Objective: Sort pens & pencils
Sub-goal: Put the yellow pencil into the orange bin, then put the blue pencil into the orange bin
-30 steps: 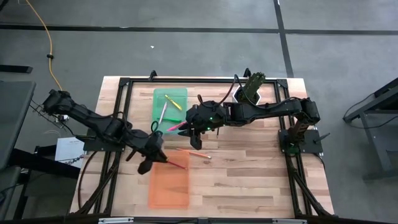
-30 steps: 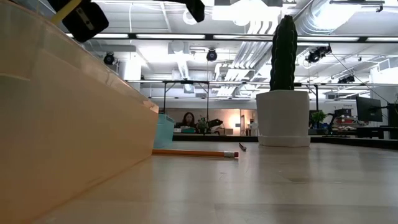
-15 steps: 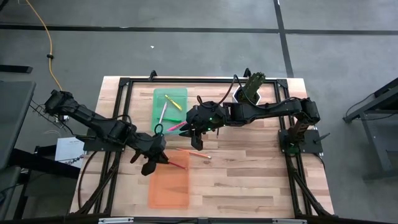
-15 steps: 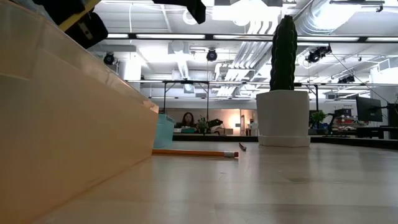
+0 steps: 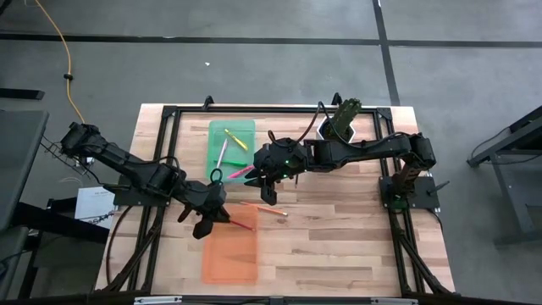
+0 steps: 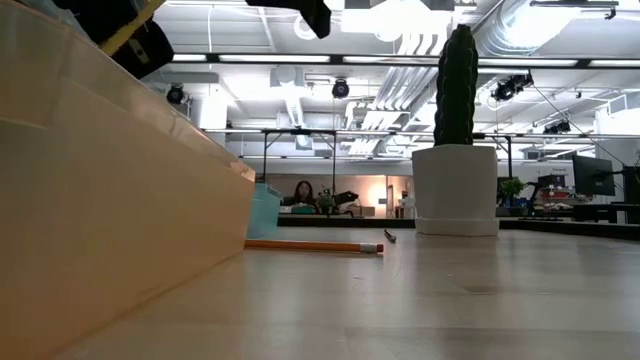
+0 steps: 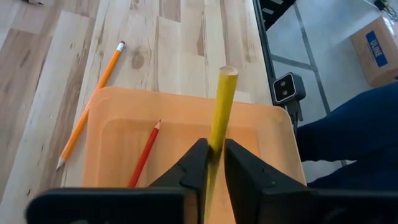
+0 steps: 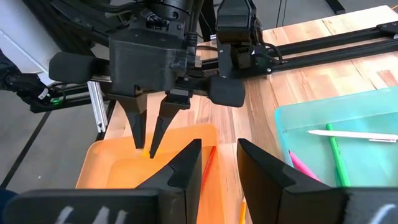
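The left gripper (image 7: 211,163) hangs above the orange tray (image 7: 261,134), its two fingers pinched onto a yellow pencil (image 7: 218,118) that stands steeply between them. Directly beneath the gripper, a red pencil (image 7: 144,154) lies inside the tray. An orange pencil (image 7: 91,104) lies on the wooden table (image 7: 155,43) just outside the tray's rim (eraser end pointing away from the tray).

The right gripper (image 8: 219,158) hangs empty between the orange tray and the green tray (image 8: 323,134), fingers spread apart. Beside it, the green tray holds a pale pink-white pen (image 8: 351,134), a green pen (image 8: 336,158) and a magenta pink pen (image 8: 301,167). A yellow pen (image 5: 236,141) also lies in that tray.
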`<state>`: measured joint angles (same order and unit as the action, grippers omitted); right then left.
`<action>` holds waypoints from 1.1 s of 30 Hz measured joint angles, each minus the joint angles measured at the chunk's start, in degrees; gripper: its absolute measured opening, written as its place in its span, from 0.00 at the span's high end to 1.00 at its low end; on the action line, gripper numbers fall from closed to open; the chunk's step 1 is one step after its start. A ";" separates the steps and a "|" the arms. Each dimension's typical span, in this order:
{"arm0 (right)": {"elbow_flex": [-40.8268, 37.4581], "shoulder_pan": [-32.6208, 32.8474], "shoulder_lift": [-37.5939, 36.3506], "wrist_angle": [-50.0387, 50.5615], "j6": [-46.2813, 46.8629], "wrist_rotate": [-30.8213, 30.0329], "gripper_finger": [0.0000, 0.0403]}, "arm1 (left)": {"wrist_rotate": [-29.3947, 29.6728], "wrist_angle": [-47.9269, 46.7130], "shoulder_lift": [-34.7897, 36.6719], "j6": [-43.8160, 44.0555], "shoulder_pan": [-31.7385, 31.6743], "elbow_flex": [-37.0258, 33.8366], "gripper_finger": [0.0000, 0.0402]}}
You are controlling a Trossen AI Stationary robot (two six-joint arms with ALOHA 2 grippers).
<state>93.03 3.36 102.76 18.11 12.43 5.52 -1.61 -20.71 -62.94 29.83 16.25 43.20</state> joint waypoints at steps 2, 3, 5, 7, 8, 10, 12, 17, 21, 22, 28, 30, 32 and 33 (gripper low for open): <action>0.00 0.00 0.00 0.00 -0.02 0.00 0.77 | 0.07 0.00 0.00 -0.59 0.00 0.00 0.86; 0.00 0.00 0.00 0.00 0.00 0.00 0.77 | 0.11 0.00 0.00 -0.83 0.00 0.00 0.84; 0.00 0.01 0.00 0.00 0.00 -0.02 0.77 | 0.12 -0.02 0.00 -0.90 0.00 0.00 0.81; 0.00 0.00 0.00 0.02 0.00 -0.02 0.77 | 0.12 -0.02 0.00 -0.90 0.00 0.00 0.78; 0.00 0.01 0.00 0.04 0.01 -0.02 0.77 | 0.12 -0.02 0.00 -0.90 0.02 0.00 0.77; 0.00 0.00 0.00 0.07 0.03 -0.04 0.77 | 0.14 -0.02 0.00 -0.96 0.00 0.00 0.76; 0.00 0.02 0.00 0.07 0.04 -0.04 0.77 | 0.14 -0.02 0.00 -1.08 0.00 0.00 0.76; 0.00 0.00 0.00 0.20 0.11 -0.07 0.77 | 1.05 1.57 0.01 -2.11 0.01 0.00 0.76; 0.00 -0.37 0.00 3.03 -0.62 -0.09 0.77 | 1.28 8.63 0.34 -4.70 0.00 0.00 0.76; 0.00 -0.57 0.00 4.37 -0.69 -0.08 0.77 | 1.27 10.57 0.57 -5.25 0.00 0.00 0.76; 0.00 -2.25 0.00 12.55 -2.04 -1.00 0.77 | 2.78 14.34 2.78 -8.39 -0.11 0.07 0.76; 0.00 -2.87 0.00 14.33 -2.40 -1.91 0.77 | 4.68 13.52 4.48 -9.75 -0.11 0.02 0.76; 0.00 -3.60 0.00 15.99 -2.40 -2.03 0.77 | 7.20 13.84 6.41 -10.92 -0.11 0.04 0.76; -0.18 -4.02 0.00 16.41 -2.35 -2.01 0.77 | 8.63 13.59 7.57 -11.65 -0.11 0.02 0.76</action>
<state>92.86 -0.67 102.76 34.51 10.07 3.51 7.02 -7.12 -55.37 18.18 16.14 43.22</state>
